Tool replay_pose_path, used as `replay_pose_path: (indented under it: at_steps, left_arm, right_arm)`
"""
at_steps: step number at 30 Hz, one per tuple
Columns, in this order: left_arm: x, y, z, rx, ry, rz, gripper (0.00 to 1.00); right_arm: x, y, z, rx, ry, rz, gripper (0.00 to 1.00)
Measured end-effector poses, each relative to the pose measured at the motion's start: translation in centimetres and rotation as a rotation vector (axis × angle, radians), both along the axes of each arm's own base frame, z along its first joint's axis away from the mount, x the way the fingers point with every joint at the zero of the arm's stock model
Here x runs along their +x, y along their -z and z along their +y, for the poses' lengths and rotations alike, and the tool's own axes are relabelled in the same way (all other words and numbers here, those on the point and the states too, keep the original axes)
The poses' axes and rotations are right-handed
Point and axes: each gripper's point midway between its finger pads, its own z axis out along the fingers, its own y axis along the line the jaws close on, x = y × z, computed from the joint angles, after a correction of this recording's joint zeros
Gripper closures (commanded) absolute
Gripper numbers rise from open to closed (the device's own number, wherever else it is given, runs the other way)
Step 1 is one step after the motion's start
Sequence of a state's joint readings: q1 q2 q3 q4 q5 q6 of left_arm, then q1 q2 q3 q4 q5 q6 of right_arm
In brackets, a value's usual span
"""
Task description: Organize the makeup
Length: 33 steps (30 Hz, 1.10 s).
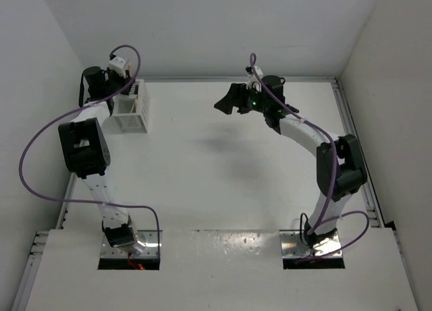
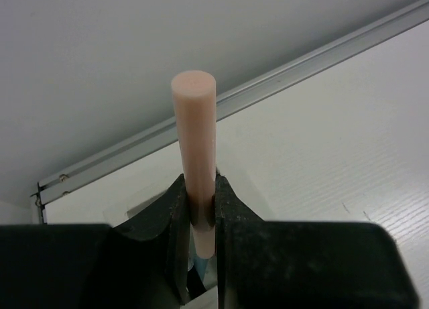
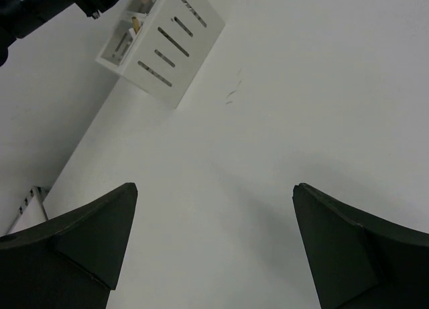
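Note:
My left gripper (image 2: 200,186) is shut on the thick pink makeup stick (image 2: 195,135) and holds it upright. A pale blue stick (image 2: 199,265) shows just below the pink one, between the jaws. In the top view the left gripper (image 1: 127,88) is over the white slatted box (image 1: 131,110) at the far left. My right gripper (image 1: 229,99) is open and empty above the middle of the table. In its wrist view (image 3: 214,188) the box (image 3: 167,47) stands at the top left with a tan wooden stick (image 3: 136,22) upright inside. The other sticks are hidden.
A metal rail (image 2: 268,88) runs along the table's far edge below the back wall. White walls close the table on the left, back and right. The left arm (image 3: 47,7) hangs over the box.

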State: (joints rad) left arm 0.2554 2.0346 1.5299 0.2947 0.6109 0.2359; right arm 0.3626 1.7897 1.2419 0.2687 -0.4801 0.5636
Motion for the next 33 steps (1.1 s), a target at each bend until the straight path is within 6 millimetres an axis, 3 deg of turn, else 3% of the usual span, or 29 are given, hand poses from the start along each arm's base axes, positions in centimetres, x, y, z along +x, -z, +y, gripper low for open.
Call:
replay_pose_path:
  at_steps: [4, 5, 6, 8, 9, 10, 13, 18, 22, 26, 30, 33]
  left_arm:
    - [0.4, 1.7, 0.5, -0.024, 0.013, 0.019, 1.00]
    - [0.4, 1.9, 0.7, -0.029, 0.018, 0.022, 0.94]
    - [0.3, 2.1, 0.8, -0.031, 0.021, 0.023, 0.78]
    - [0.0, 2.3, 1.0, -0.024, 0.027, 0.017, 0.59]
    - [-0.2, 2.7, 1.1, -0.020, 0.031, 0.018, 0.42]
    - [-0.5, 3.0, 1.1, -0.017, 0.036, 0.023, 0.37]
    - [-0.9, 3.5, 1.0, -0.018, 0.041, 0.032, 0.31]
    - [-0.9, 1.9, 1.1, -0.027, 0.041, 0.018, 0.29]
    - [-0.2, -2.1, 1.8, -0.042, 0.022, -0.027, 0.28]
    - [-0.6, -8.8, 2.4, -0.041, -0.022, -0.099, 0.27]
    - [-3.3, -15.8, 3.9, -0.025, -0.177, -0.163, 0.25]
    - [-7.1, -18.7, 6.0, -0.026, -0.364, -0.166, 0.25]
  right_arm:
    - [0.5, 0.1, 0.0, -0.019, 0.002, 0.011, 0.00]
    - [0.6, 0.1, 0.1, -0.020, 0.002, 0.012, 0.00]
    - [0.8, 0.2, 0.1, -0.024, 0.001, 0.014, 0.00]
    - [1.0, 0.3, 0.1, -0.030, 0.000, 0.015, 0.00]
    - [1.0, 0.4, 0.1, -0.037, -0.002, 0.016, 0.00]
    - [1.0, 0.6, 0.1, -0.044, -0.003, 0.020, 0.00]
    - [0.8, 1.0, 0.0, -0.062, -0.008, 0.027, 0.00]
    - [0.3, 1.3, -0.5, -0.083, -0.003, 0.032, 0.00]
    - [-1.1, 1.0, -1.5, -0.105, 0.021, 0.044, 0.00]
    - [-2.9, 0.1, -3.8, -0.145, 0.075, 0.071, 0.00]
    - [-5.5, 0.3, -8.3, -0.216, 0.192, 0.148, 0.00]
    - [-8.8, 2.0, -12.5, -0.302, 0.303, 0.243, 0.00]
